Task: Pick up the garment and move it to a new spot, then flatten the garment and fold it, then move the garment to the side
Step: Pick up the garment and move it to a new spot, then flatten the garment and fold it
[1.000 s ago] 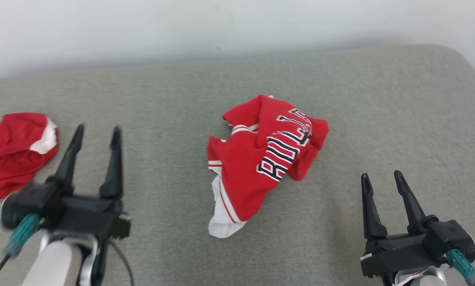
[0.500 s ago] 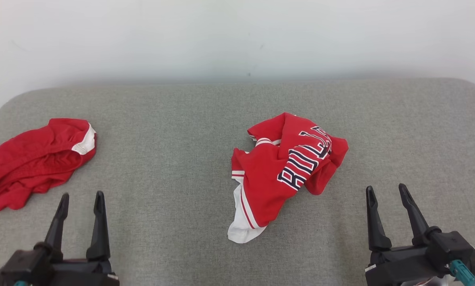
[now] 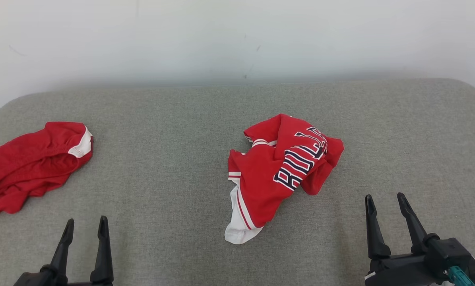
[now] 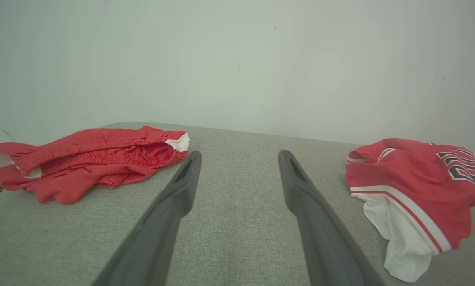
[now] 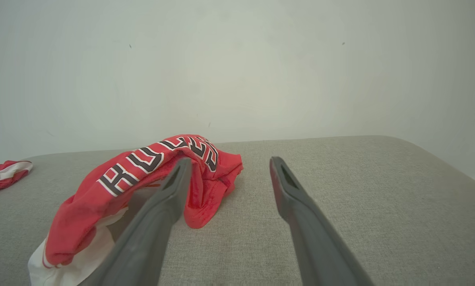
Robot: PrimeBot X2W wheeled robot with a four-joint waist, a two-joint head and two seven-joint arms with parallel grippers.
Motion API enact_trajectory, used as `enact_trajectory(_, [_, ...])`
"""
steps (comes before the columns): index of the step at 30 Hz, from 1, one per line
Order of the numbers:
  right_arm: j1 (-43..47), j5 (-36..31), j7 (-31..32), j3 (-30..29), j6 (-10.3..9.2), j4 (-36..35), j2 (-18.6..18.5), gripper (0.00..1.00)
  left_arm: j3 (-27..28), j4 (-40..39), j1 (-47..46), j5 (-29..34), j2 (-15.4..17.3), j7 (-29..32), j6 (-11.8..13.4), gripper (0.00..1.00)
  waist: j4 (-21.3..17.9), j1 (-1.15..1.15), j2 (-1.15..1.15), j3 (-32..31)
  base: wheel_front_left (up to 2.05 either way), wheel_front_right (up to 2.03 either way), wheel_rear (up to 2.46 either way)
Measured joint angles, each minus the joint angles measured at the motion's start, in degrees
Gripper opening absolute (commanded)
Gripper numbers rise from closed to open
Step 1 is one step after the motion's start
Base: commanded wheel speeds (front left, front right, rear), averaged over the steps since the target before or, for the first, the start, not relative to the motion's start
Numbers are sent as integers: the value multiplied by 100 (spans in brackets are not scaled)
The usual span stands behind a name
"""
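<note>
The garment (image 3: pixel 279 174) is a crumpled red jersey with dark lettering and a white striped hem, lying in a heap mid-surface. My left gripper (image 3: pixel 86 220) stands open at the lower left, well apart from the heap. At the lower right my right gripper (image 3: pixel 384 196) is open too, a short way to the right of the garment and nearer than it. In the left wrist view the left gripper (image 4: pixel 239 153) holds nothing, and the garment (image 4: pixel 412 178) lies to the right. The right gripper (image 5: pixel 230 159) is empty in its wrist view, with the garment (image 5: pixel 114 178) left of its fingers.
Another red piece with an elastic waist and white trim (image 3: pixel 30 163) lies bunched at the far left of the grey padded surface (image 3: pixel 173 159); it shows too (image 4: pixel 90 155) in the left wrist view. A pale wall runs behind the rounded far edge.
The head camera has shifted, so the whole picture moved. My left gripper has drawn back from beside the left red piece to the bottom edge. Neither cloth has moved on the surface.
</note>
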Motion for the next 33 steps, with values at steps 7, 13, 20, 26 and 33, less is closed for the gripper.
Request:
enact_trajectory(7, [20,30,-3,2,0,75,0,100,97,126,47,102,-127,0,-116,100,-40,0,0,10,0,0,0])
enact_trajectory(13, [20,32,-9,1,0,121,0,100,141,218,44,162,-198,0,-193,100,-45,0,0,23,0,0,0])
enact_trajectory(20, [9,40,-11,5,0,167,0,100,190,270,23,272,-253,0,-248,100,-66,0,0,31,0,0,0])
enact_trajectory(26, [0,62,-18,25,0,190,0,100,236,300,18,310,-276,0,-290,100,-91,1,0,38,0,0,0])
enact_trajectory(33, [-2,64,-20,42,0,205,0,100,266,333,14,350,-307,0,-326,100,-83,0,0,36,0,0,0])
